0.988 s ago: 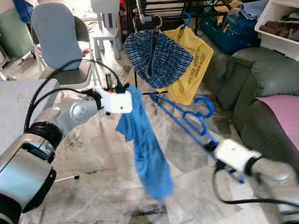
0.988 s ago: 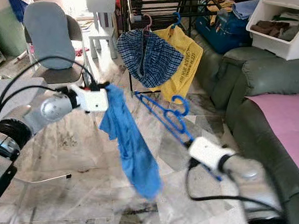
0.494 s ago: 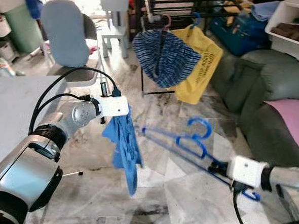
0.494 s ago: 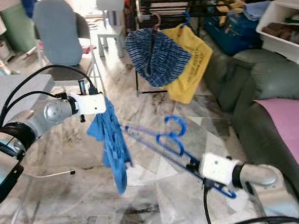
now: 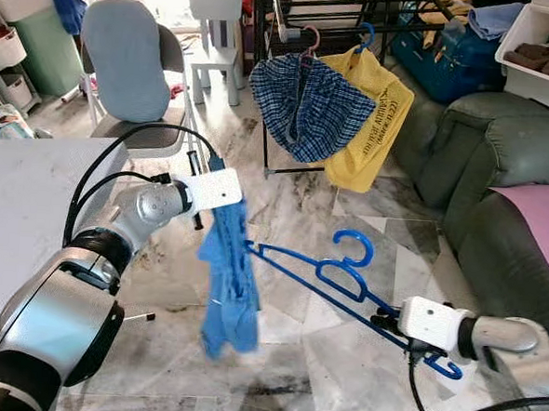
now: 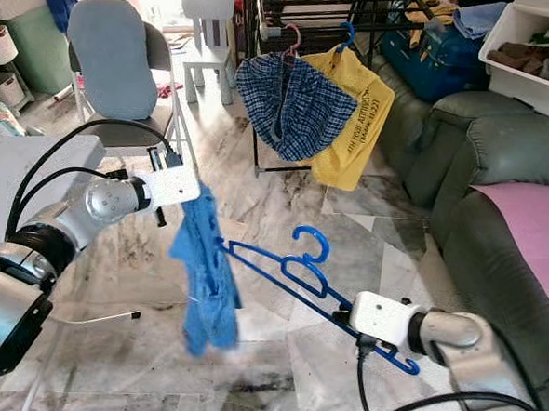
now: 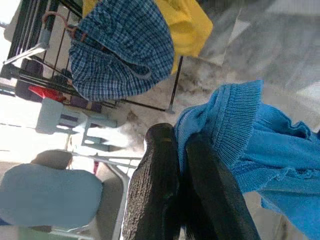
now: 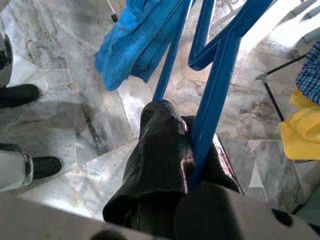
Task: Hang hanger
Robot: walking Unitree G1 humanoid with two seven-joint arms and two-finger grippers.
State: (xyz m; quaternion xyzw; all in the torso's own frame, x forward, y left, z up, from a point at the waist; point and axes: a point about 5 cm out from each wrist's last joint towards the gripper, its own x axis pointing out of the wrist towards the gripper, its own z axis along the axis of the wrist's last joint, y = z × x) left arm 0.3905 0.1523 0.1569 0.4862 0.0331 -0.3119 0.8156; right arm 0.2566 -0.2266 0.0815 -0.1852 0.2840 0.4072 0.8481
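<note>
Since half a second ago the blue hanger [image 5: 330,282] has come down a little and its far tip is still by the blue cloth [image 5: 226,282]. The cloth hangs shorter and more bunched than it did, and the view has shifted slightly, so the drying rack [image 5: 310,7] sits a little differently in frame.

The left gripper [image 7: 182,150] is stretched forward over the marble floor [image 5: 303,198], its two black fingers pressed together on the knitted upper edge of the cloth, which dangles below it. The left arm bends at the elbow beside the grey table [image 5: 23,199] edge.

The right gripper [image 8: 187,135] reaches in low from the right, near the green sofa [image 5: 482,172], its fingers clamped on the upper sloping arm of the hanger. The hanger slants up and leftward from it, its hook [image 5: 354,243] pointing up at mid-length.

Behind, a checked garment [image 5: 309,105] and a yellow shirt [image 5: 378,119] hang from the rack. A grey chair [image 5: 124,66] stands at the left.
</note>
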